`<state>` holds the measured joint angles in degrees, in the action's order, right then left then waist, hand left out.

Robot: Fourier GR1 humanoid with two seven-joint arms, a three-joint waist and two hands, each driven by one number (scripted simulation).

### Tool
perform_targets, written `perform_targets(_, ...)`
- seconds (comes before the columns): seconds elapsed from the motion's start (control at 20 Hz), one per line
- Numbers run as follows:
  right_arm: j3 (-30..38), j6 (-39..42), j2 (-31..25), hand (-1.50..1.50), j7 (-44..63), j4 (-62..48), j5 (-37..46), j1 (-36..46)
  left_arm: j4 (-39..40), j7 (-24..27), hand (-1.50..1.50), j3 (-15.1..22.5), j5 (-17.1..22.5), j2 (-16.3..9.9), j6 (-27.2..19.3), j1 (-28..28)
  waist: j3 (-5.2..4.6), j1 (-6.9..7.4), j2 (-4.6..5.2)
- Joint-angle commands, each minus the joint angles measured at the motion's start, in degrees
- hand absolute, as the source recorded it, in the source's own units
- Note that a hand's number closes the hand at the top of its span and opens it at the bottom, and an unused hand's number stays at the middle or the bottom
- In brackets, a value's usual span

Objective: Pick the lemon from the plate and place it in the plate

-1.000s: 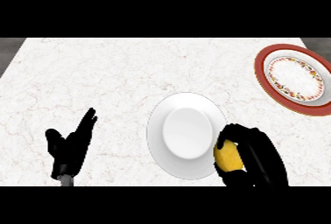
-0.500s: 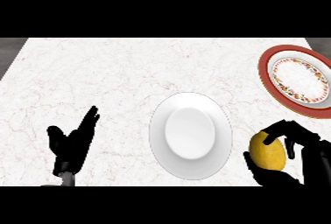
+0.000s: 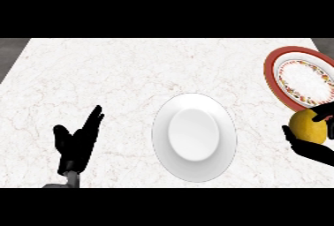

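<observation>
Two plates sit on the counter (image 3: 98,66) — a plain white plate (image 3: 194,136) and a red-rimmed plate (image 3: 301,77). The right hand (image 3: 313,148) curls around the lemon (image 3: 306,126), just below the red-rimmed one. Released short, the lemon could roll off its rim. The left hand (image 3: 77,141) rests open.

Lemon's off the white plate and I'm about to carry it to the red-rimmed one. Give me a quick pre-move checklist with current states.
1. Lemon held in right hand, fingers curled round it: ok.
2. Lemon off the white plate: ok.
3. Red-rimmed plate bare where visible: ok; its right part is cut off by the view's edge.
4. Lemon over the red-rimmed plate: not ok, it sits just below its rim.
5. Left hand resting open at lower left, away from the path: ok.
6. Height of lemon above counter: cannot tell.
</observation>
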<state>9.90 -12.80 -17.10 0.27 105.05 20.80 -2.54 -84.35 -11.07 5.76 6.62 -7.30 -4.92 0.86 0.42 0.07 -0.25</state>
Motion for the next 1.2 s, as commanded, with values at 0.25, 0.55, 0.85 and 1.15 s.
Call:
perform_targets(0.25, 13.9, -5.2, -7.2, 1.5, -14.5, -32.8, -3.9, 18.4, 3.5, 2.1, 0.0, 0.6, 0.9, 1.1, 2.8, 2.0, -0.32, 1.45, 0.81)
perform_targets(0.55, 16.2, -6.3, -12.4, 1.5, -23.1, -56.6, -3.6, 32.9, 1.9, -2.2, 0.0, 1.1, -0.6, 0.8, 1.6, -1.0, -0.26, 2.43, 1.03)
perform_targets(0.85, 19.3, -4.8, -18.1, 1.5, -33.4, -74.9, -4.4, 40.7, -0.2, -3.1, 0.0, 0.3, 0.1, 0.2, 2.1, -0.8, -0.18, 3.16, 1.32)
perform_targets(1.15, 12.3, 0.7, -24.0, -1.5, -22.7, -84.0, 4.7, 40.6, 0.8, -2.3, 0.0, 2.3, -1.4, 2.3, 1.2, -2.5, -0.06, 5.35, 2.51)
